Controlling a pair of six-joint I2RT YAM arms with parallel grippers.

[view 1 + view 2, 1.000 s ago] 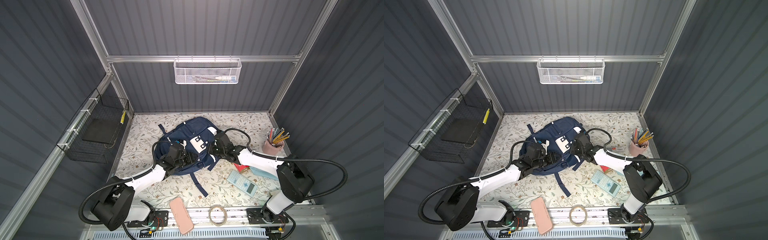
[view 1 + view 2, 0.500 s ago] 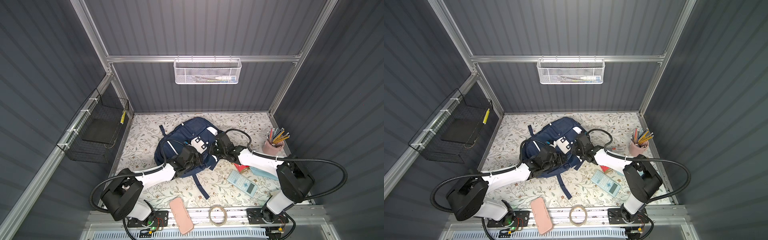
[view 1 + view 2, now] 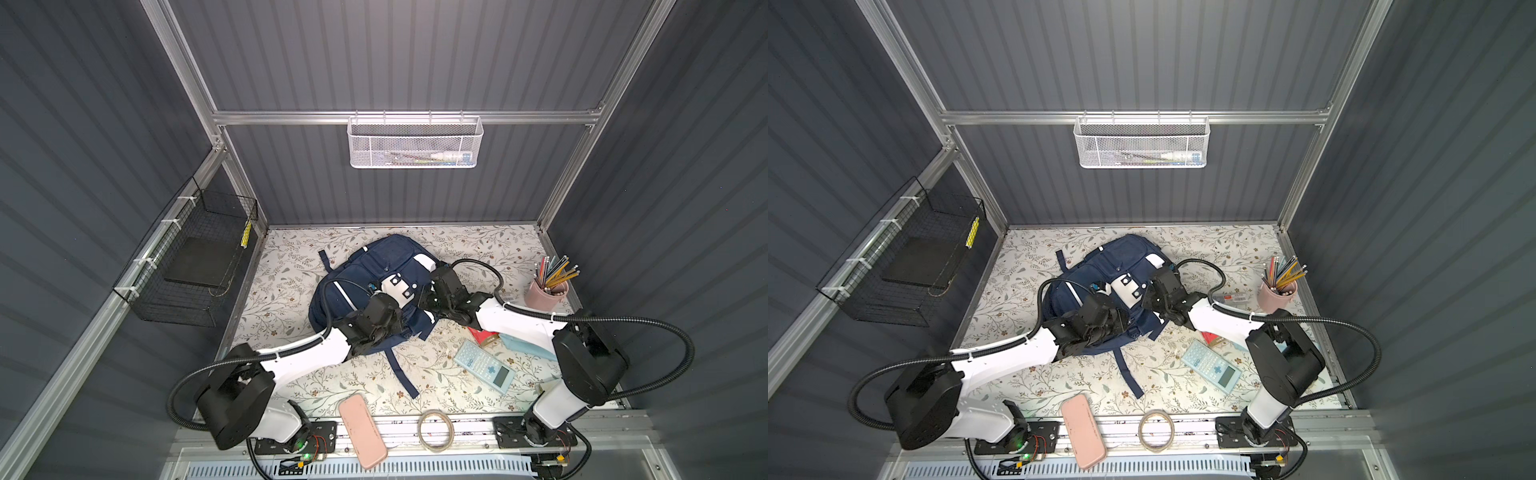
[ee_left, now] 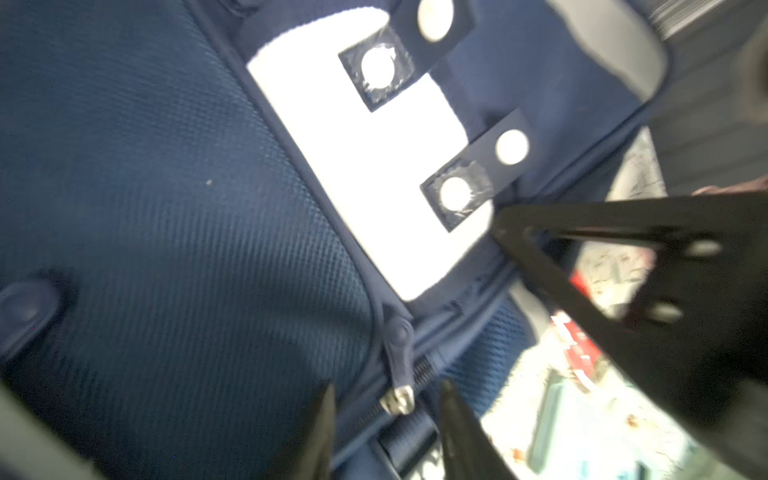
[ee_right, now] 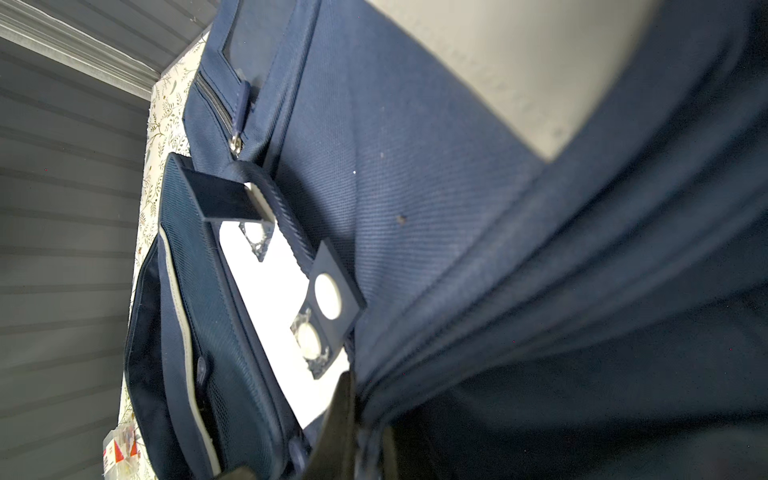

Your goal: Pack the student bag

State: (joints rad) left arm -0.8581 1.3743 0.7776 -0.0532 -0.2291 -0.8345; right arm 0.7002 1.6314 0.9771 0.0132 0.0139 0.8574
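Wire basket (image 3: 195,266) on the left wall holds a dark flat slab (image 3: 195,259). There is a yellow strip (image 3: 247,235) at its far corner, too small to identify. Bare mat (image 3: 286,270) runs between that wall and the bag, and along the back wall too.

Left gripper (image 4: 386,419): tips are hidden under its wrist in both top views. The wrist view, blurred, shows the jaws apart and straddling a zip pull (image 4: 398,353) on the bag, with a gap on either side.

Bag (image 3: 376,259) lies flat mid-mat with front pockets up, its near half covered by both arms. Cannot tell whether the main zip is open. Strap (image 3: 401,374) trails toward the front edge.

Case (image 3: 362,430) lies half off the mat onto the front rail, and the tape ring (image 3: 435,429) is on the rail beside it.

Mesh basket (image 3: 415,141) on the back rail holds pens or tubes; the mesh blurs them.

Right gripper (image 5: 363,432): jaws together, pinching a fold of bag fabric on the bag's right side.

Calculator (image 3: 484,368) lies in the open, right of the strap. Red box (image 3: 482,336) and a pale blue sheet (image 3: 525,347) are mostly hidden beneath the right arm.

Cup (image 3: 545,293) of pencils (image 3: 557,270) stands near the right edge, close to the arm's cable.
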